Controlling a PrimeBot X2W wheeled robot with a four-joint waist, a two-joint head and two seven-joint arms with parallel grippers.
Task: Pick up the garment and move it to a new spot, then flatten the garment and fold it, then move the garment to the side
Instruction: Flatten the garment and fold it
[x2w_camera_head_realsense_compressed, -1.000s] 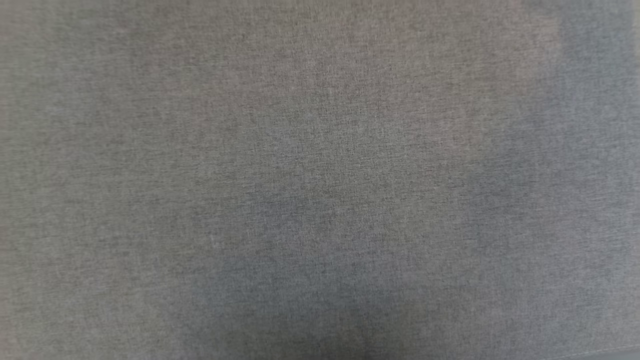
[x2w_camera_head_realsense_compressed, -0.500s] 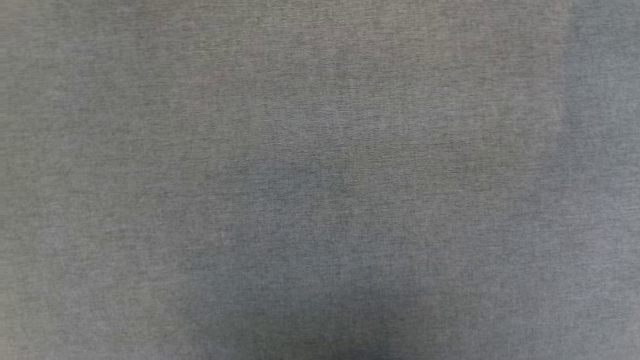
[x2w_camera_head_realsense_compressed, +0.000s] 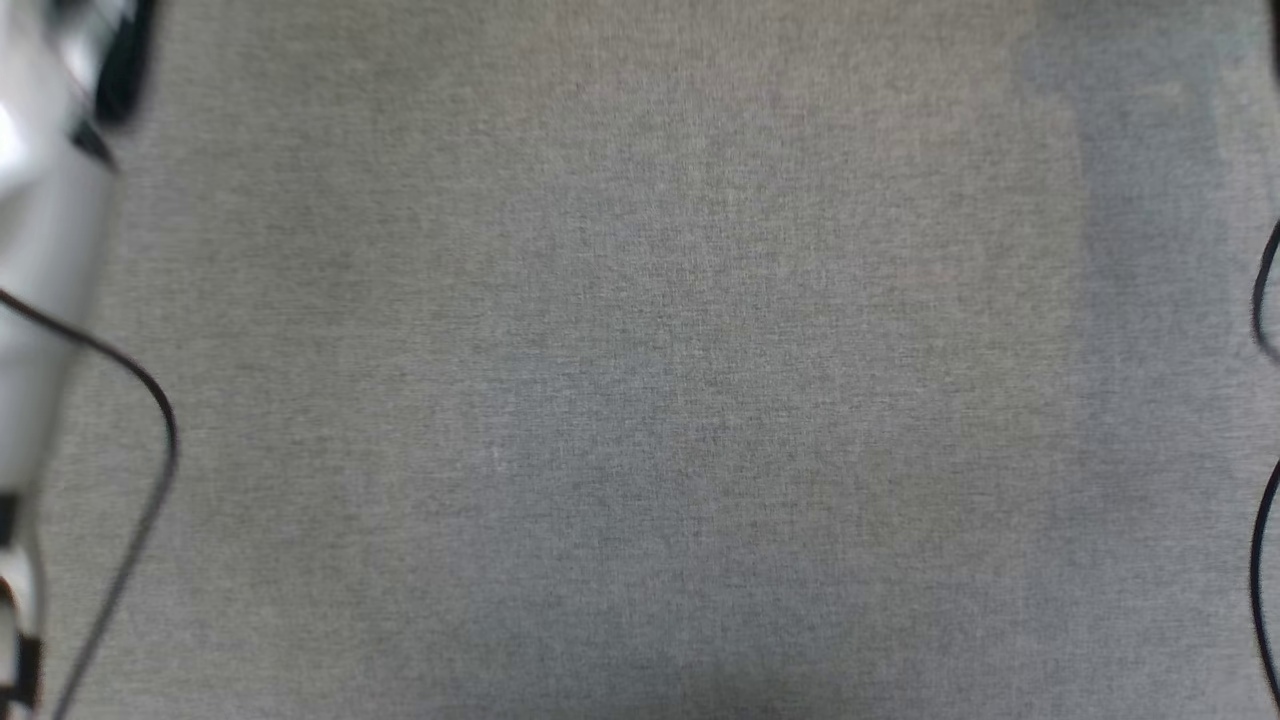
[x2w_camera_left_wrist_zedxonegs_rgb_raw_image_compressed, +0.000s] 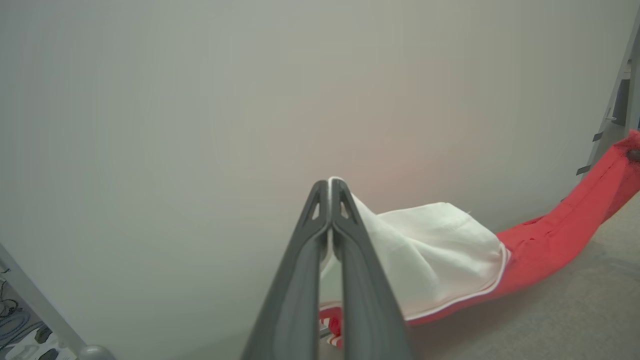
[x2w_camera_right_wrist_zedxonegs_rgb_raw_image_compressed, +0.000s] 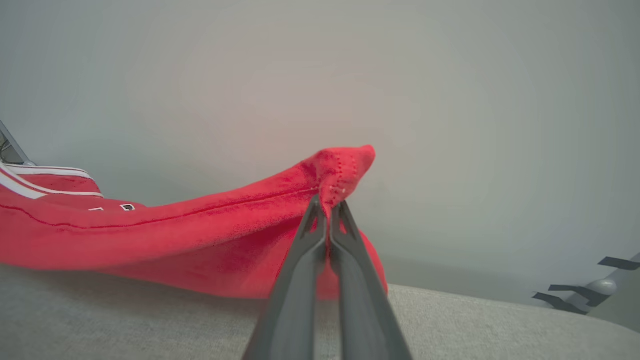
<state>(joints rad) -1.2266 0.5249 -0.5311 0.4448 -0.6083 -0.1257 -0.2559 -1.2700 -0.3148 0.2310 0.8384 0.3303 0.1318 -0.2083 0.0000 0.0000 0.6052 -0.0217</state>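
Two points of the red, white-sleeved jersey T-shirt (x2w_camera_right_wrist_zedxonegs_rgb_raw_image_compressed: 200, 235) are pinched by the closed left gripper (x2w_camera_left_wrist_zedxonegs_rgb_raw_image_compressed: 329, 186) and closed right gripper (x2w_camera_right_wrist_zedxonegs_rgb_raw_image_compressed: 327, 202), and it is slung low over the grey cloth surface (x2w_camera_right_wrist_zedxonegs_rgb_raw_image_compressed: 150, 320). Relocation is judged underway; level lowering is called for.

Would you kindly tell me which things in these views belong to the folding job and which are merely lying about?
Belongs to the job:
- red and white T-shirt
- left gripper, shut on its white sleeve
- right gripper, shut on a red corner
- grey fabric surface

Just lying about:
- black cable
- pale wall
- cable bundle
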